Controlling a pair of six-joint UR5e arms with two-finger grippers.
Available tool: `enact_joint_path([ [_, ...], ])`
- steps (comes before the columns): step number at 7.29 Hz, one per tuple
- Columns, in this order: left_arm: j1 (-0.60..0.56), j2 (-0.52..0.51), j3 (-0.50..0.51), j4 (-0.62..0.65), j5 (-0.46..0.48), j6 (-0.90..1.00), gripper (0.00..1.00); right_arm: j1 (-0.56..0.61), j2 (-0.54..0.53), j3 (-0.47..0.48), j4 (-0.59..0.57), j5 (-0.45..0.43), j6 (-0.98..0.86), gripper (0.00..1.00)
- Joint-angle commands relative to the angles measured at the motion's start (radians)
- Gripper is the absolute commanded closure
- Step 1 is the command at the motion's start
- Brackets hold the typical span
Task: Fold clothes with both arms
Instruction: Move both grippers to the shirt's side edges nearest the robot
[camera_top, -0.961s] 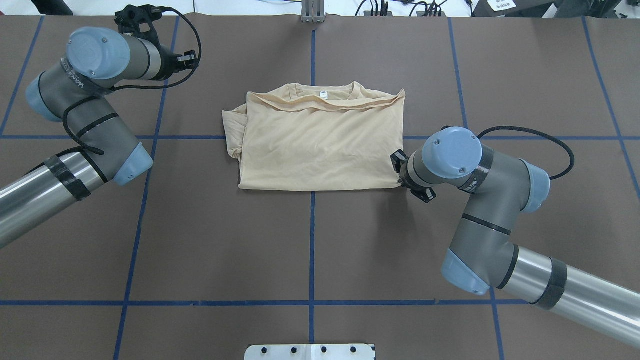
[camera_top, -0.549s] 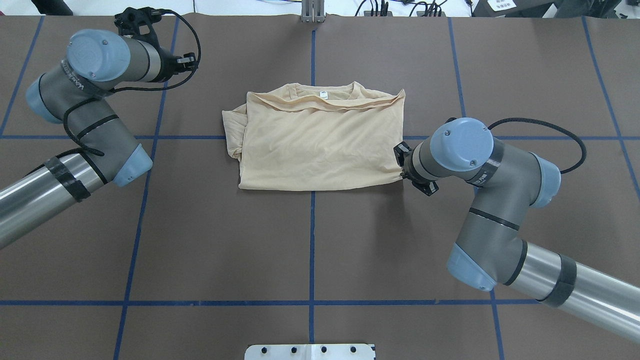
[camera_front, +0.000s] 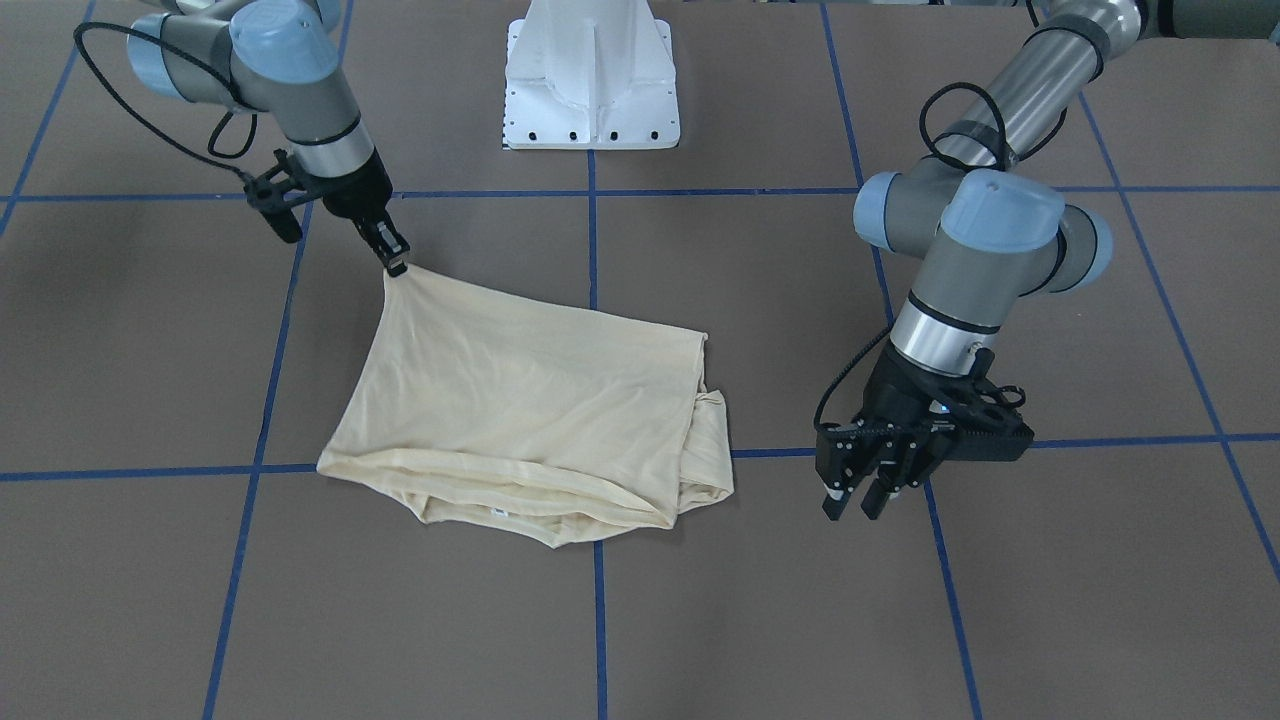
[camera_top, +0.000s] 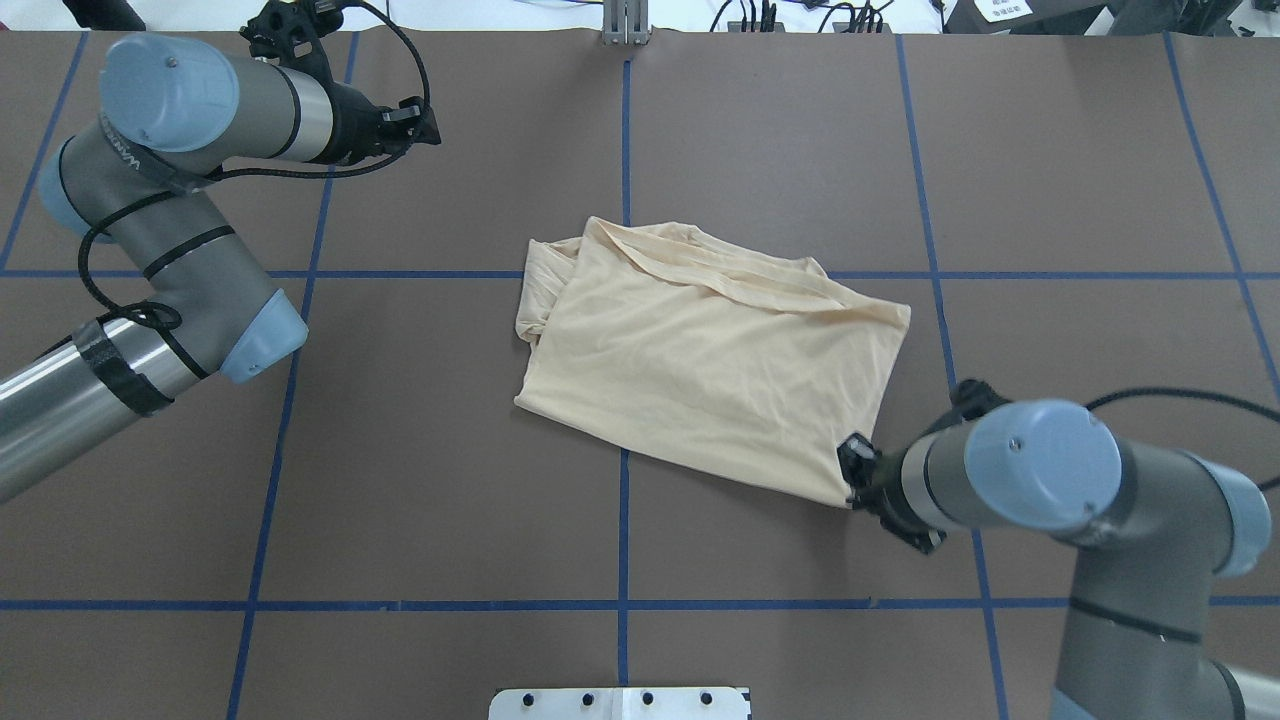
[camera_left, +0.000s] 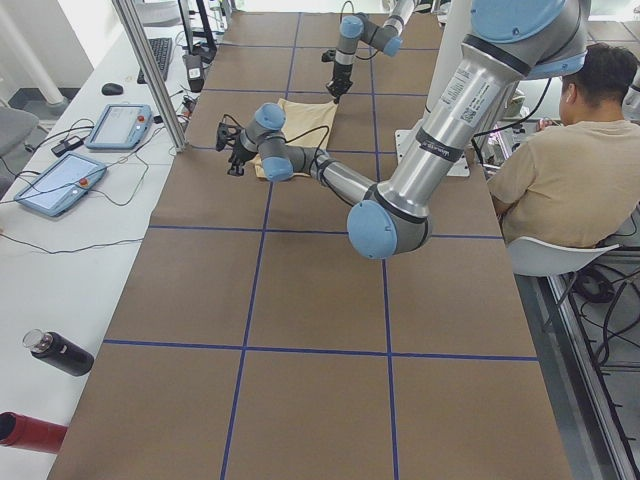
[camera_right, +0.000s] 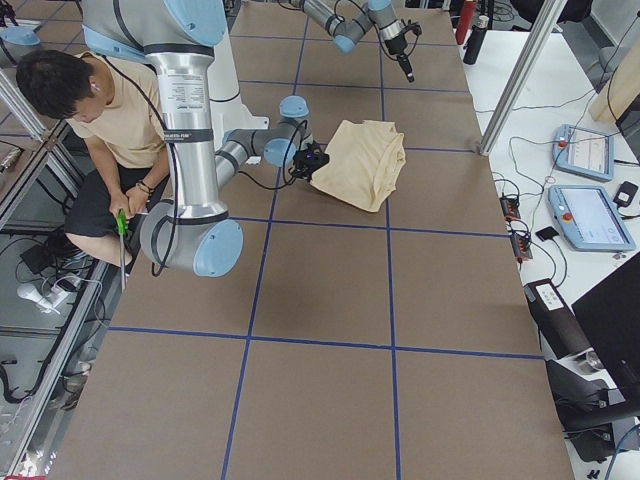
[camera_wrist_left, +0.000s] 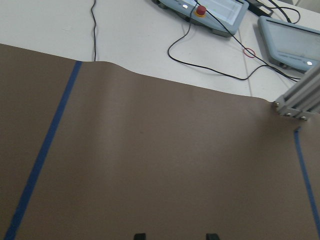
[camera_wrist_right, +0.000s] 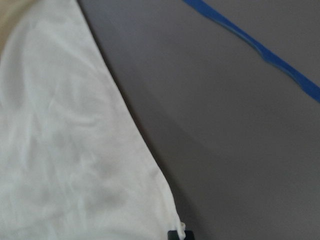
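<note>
Looks like the robot is partway through the fold. The shirt (camera_top: 700, 360) is already doubled into a rough rectangle, and the right fingers (camera_front: 395, 262) are clamped shut on its corner nearest the robot's right. That corner is tented up a bit off the table (camera_top: 400, 450). The shirt sits around the middle, mostly on the robot's right of the blue centre line (camera_top: 624, 520), and it's skewed.

The left fingers (camera_front: 832, 500) are parted with nothing in them, hovering well off toward the far left side.

Best guess is the right arm is dragging the shirt to reposition it. Next, the left arm probably has to come in and take the matching corner so both can carry the edge over. The fabric's thin, so that one-corner pinch could slip.

Compared with half a second ago, the shirt lay square across the centre line. Now it's slid right and swung round, and the right arm has pulled back toward the robot.
</note>
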Motion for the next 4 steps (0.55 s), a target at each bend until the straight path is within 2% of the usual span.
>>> enact_joint_path([
  [1, 0.151, 0.082, -0.223, 0.004, -0.064, -0.274, 0.43, -0.245, -0.078, 0.075, -0.002, -0.001, 0.086, 1.00],
  [2, 0.229, 0.126, -0.296, 0.005, -0.061, -0.356, 0.39, -0.305, -0.110, 0.111, -0.002, -0.004, 0.109, 0.55],
  [3, 0.320, 0.134, -0.316, 0.037, 0.013, -0.428, 0.37, -0.327, -0.135, 0.159, -0.002, -0.002, 0.140, 0.01],
  [4, 0.410, 0.128, -0.335, 0.179, 0.101, -0.441, 0.37, -0.326, -0.147, 0.222, -0.002, 0.001, 0.140, 0.00],
])
